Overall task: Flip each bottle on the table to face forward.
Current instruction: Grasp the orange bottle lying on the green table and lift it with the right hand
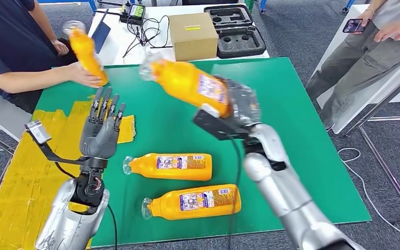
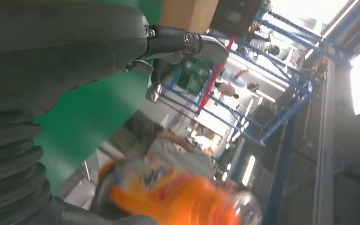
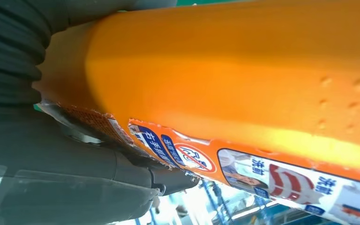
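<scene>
1. Bottle count is four, all orange plastic with clear caps. Furthest left, a person in a dark top [image 1: 5,41] holds one orange plastic bottle [image 1: 86,52] up off the table, cap end raised, looking a bit blurry.
2. The robot's left hand [image 1: 101,130] hangs over the green table mat [image 1: 302,130] by the patch of yellow tape [image 1: 21,172]. Fingers are straight and fanned apart, nothing in it.
3. Two more orange bottles lie on their sides on the mat near the front edge, caps pointing left, labels facing up: the farther lying bottle [image 1: 169,166] and the nearer lying bottle [image 1: 192,201], just beside each other but not touching.
4. The right hand [image 1: 239,107] is wrapped around the base end of the fourth bottle, the lifted orange bottle [image 1: 187,83], which is up in the air over the middle of the mat, tilted with its cap to the upper left. Its label [image 3: 281,176] runs along the side in the right wrist view.
5. One brown cardboard box [image 1: 192,35] sits on the white table behind, with a black foam tray [image 1: 237,28] to its right.
6. Far right, a second person in grey trousers [image 1: 354,57] holds a phone [image 1: 355,25].
</scene>
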You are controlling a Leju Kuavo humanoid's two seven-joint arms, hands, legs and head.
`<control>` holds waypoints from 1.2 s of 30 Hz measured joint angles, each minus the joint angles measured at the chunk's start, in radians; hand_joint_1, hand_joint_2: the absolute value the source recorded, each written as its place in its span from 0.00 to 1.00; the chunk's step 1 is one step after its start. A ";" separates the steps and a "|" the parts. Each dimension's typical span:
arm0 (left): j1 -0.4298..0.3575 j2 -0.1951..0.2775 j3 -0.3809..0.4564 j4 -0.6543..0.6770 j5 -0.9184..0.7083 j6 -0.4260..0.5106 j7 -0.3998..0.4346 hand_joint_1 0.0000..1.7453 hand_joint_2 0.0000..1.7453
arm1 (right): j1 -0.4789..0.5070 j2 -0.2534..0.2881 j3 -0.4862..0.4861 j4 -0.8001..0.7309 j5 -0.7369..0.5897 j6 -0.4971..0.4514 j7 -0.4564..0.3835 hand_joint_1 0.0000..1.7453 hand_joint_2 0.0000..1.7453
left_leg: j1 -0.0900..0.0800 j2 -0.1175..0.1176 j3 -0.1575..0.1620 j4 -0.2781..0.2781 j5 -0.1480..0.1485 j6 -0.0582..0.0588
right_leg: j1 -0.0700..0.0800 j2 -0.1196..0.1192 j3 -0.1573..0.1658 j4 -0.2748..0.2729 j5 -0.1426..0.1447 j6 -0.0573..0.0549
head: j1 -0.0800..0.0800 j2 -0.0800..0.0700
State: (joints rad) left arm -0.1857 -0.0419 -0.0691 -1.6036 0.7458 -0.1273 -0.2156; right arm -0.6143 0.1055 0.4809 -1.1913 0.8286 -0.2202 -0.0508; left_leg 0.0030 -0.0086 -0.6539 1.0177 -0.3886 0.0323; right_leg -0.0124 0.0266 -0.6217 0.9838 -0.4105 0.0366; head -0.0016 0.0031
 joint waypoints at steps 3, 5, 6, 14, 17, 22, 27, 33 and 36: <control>-0.003 -0.015 -0.018 -0.014 0.014 0.002 0.005 0.00 1.00 | -0.022 0.074 0.036 0.066 0.016 -0.018 0.010 1.00 1.00 | 0.000 0.000 0.000 0.000 0.000 0.000 | 0.000 0.000 0.000 0.000 0.000 0.000 | 0.000 0.000; -0.004 -0.024 -0.025 -0.022 0.020 0.003 0.008 0.00 1.00 | -0.026 0.111 0.054 0.092 0.022 -0.020 0.013 1.00 1.00 | 0.000 0.000 0.000 0.000 0.000 0.000 | 0.000 0.000 0.000 0.000 0.000 0.000 | 0.000 0.000; -0.006 -0.027 -0.027 -0.024 0.022 0.003 0.009 0.00 1.00 | -0.027 0.125 0.062 0.102 0.023 -0.019 0.014 1.00 1.00 | 0.000 -0.001 -0.001 0.000 0.000 0.000 | 0.000 0.000 -0.001 0.000 0.000 0.000 | 0.000 0.000; -0.017 -0.051 -0.038 -0.032 0.026 0.002 0.017 0.00 1.00 | -0.046 0.182 0.083 0.155 0.032 -0.006 0.035 1.00 1.00 | 0.000 -0.001 -0.001 0.000 0.000 0.000 | -0.001 0.000 -0.001 0.000 0.000 0.000 | 0.000 0.000; -0.020 -0.056 -0.042 -0.033 0.026 0.002 0.017 0.00 1.00 | -0.058 0.190 0.086 0.168 0.034 -0.004 0.037 1.00 1.00 | 0.000 -0.001 -0.001 0.000 0.000 0.000 | -0.001 0.000 -0.001 0.000 0.000 0.000 | 0.000 0.000; -0.023 -0.063 -0.045 -0.034 0.025 0.002 0.019 0.00 1.00 | -0.073 0.203 0.088 0.187 0.051 0.007 0.048 1.00 1.00 | 0.000 -0.001 -0.001 0.000 0.000 0.000 | -0.001 0.000 -0.001 0.000 0.000 0.000 | 0.000 0.000; -0.027 -0.070 -0.049 -0.038 -0.019 0.024 0.018 0.00 1.00 | -0.089 0.229 0.094 0.207 0.070 0.047 0.069 1.00 1.00 | 0.000 -0.001 -0.001 0.000 0.000 0.000 | 0.000 0.000 -0.001 0.000 0.000 0.000 | 0.000 0.000; -0.028 -0.071 -0.047 -0.049 -0.129 0.082 -0.012 0.00 1.00 | -0.110 0.249 0.100 0.211 0.105 0.111 0.113 1.00 1.00 | 0.000 -0.001 -0.001 0.000 0.000 0.000 | -0.001 0.000 -0.002 0.000 0.000 0.000 | 0.000 0.000; -0.028 -0.071 -0.044 -0.050 -0.151 0.093 -0.023 0.00 1.00 | -0.117 0.256 0.108 0.212 0.116 0.128 0.127 1.00 1.00 | 0.000 -0.001 -0.001 0.000 0.000 0.000 | -0.001 0.000 -0.002 0.000 0.000 0.000 | 0.000 0.000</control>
State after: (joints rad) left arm -0.2133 -0.1129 -0.1127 -1.6534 0.5945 -0.0345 -0.2381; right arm -0.7314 0.3616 0.5892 -0.9796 0.9448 -0.0920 0.0758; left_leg 0.0028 -0.0093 -0.6553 1.0177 -0.3885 0.0323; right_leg -0.0130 0.0262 -0.6232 0.9837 -0.4104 0.0362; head -0.0014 0.0030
